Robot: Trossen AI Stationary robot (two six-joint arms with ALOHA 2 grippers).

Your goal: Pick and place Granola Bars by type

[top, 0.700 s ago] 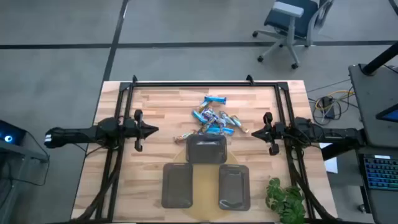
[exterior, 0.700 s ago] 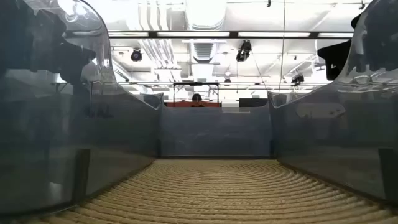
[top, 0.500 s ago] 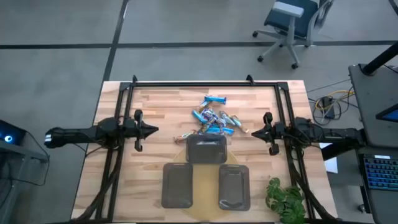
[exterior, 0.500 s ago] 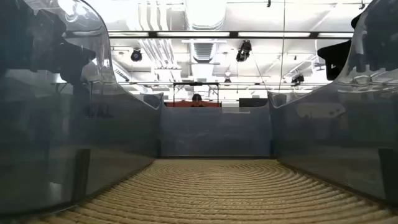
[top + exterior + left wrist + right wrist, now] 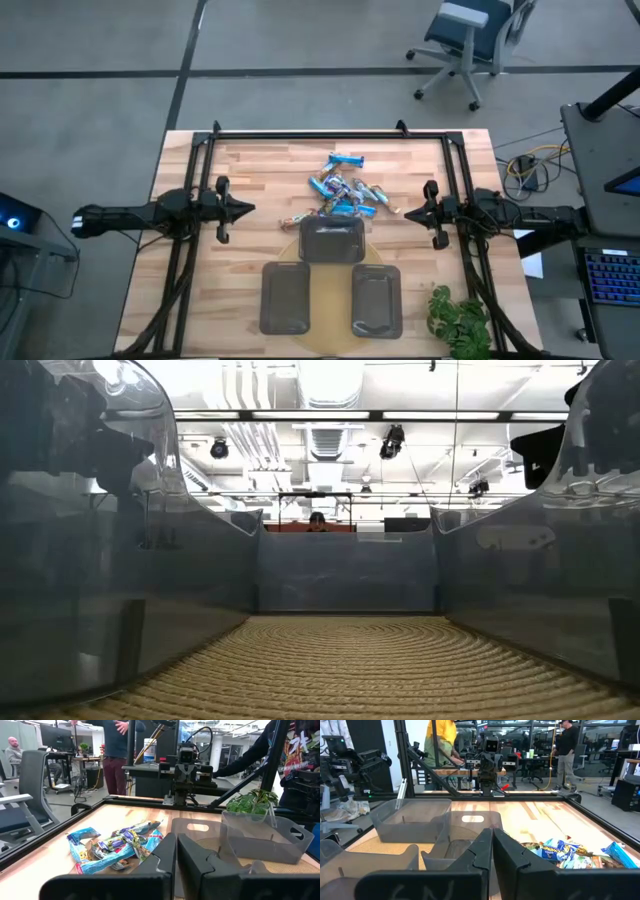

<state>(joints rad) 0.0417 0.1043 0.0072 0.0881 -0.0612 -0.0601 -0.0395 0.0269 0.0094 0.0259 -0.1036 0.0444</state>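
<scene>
The granola bars (image 5: 343, 190) lie in a loose heap on the wooden table's far middle, mostly blue wrappers with some tan and silvery ones; one tan bar (image 5: 292, 222) lies apart toward the left. The heap also shows in the left wrist view (image 5: 112, 847) and the right wrist view (image 5: 570, 852). My left gripper (image 5: 248, 209) hovers at the table's left, shut, pointing at the heap. My right gripper (image 5: 406, 212) hovers at the right, shut, facing it. Neither touches anything.
Three dark grey trays sit on a tan round mat (image 5: 333, 305) near the table's near edge: one (image 5: 332, 240) just before the heap, two (image 5: 286, 297) (image 5: 376, 300) closer. A green plant (image 5: 458, 320) stands at the near right corner. A black frame (image 5: 330, 134) rims the table.
</scene>
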